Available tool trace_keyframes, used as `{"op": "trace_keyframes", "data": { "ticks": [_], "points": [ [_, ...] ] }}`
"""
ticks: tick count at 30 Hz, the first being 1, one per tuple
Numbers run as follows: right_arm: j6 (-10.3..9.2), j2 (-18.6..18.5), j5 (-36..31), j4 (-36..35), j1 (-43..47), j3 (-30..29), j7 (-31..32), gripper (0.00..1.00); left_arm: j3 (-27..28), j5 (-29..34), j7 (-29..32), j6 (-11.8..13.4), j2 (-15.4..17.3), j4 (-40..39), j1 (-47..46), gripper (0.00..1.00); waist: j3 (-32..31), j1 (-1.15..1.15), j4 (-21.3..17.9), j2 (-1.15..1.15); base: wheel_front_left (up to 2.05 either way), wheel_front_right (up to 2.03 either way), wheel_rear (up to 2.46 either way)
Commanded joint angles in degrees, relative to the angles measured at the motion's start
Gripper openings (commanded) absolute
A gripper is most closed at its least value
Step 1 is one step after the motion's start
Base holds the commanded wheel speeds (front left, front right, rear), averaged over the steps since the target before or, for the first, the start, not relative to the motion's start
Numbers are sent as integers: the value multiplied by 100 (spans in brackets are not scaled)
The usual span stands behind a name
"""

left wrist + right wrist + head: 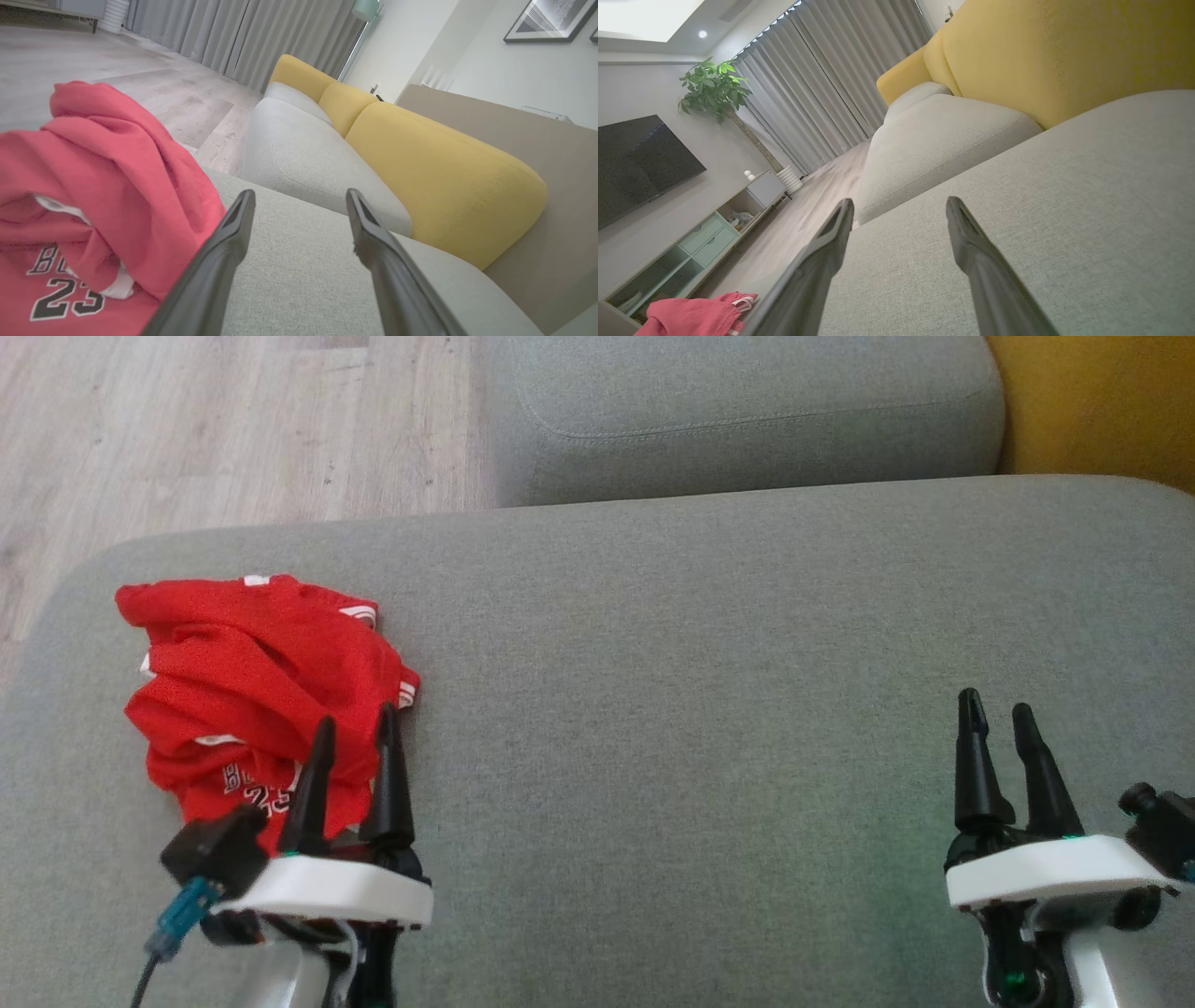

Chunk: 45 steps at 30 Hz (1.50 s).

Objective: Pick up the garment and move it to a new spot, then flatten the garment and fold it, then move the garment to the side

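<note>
Nearest, the left gripper [356, 714] has its fingers spread and holds nothing. Just beside it, the red jersey [252, 681] lies scrunched in a heap on the left end of the grey sofa seat [700, 709]. It has white trim and a dark "23"; the letters above are partly hidden. The right gripper [995, 702], well apart, is spread and empty too.

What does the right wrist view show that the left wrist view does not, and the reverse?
Right wrist view: a TV, a plant and a cabinet along the wall, behind the open right hand.
Left wrist view: a framed picture and the number 23 on the garment, which lies near the open left hand.
Both: the red garment, the grey sofa, the yellow cushions, the curtains and the wood floor.
</note>
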Motion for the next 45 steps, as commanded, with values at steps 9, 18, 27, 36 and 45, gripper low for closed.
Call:
{"op": "trace_keyframes", "data": {
  "ticks": [9, 18, 27, 36, 45],
  "points": [
    [-3, -44, -870, -290, -210, 186, -222, 100, -393, 816, -222, 329, 300, -74, -503, 100, -14, 0, 17, 0, 0, 0, 0],
    [-3, -47, -1620, -358, -208, 276, -374, 100, -881, 1514, -375, 666, 508, 27, -684, 100, -21, 0, 29, 0, 0, 0, 0],
    [-3, -50, -2396, -364, -206, 373, -527, 100, -1319, 2160, -528, 1016, 685, 233, -855, 100, -20, 0, 45, 0, 0, 0, 0],
    [-4, -54, -2610, -496, -185, 411, -678, 100, -1185, 1820, -681, 946, 474, 276, -794, 100, -10, 0, 63, 0, 0, 0, 0],
    [-4, -57, -1789, -298, 45, 390, -831, 100, -624, 1355, -834, 319, 102, 539, -537, 100, -19, 0, 64, 0, 0, 0, 0]
  ]
}}
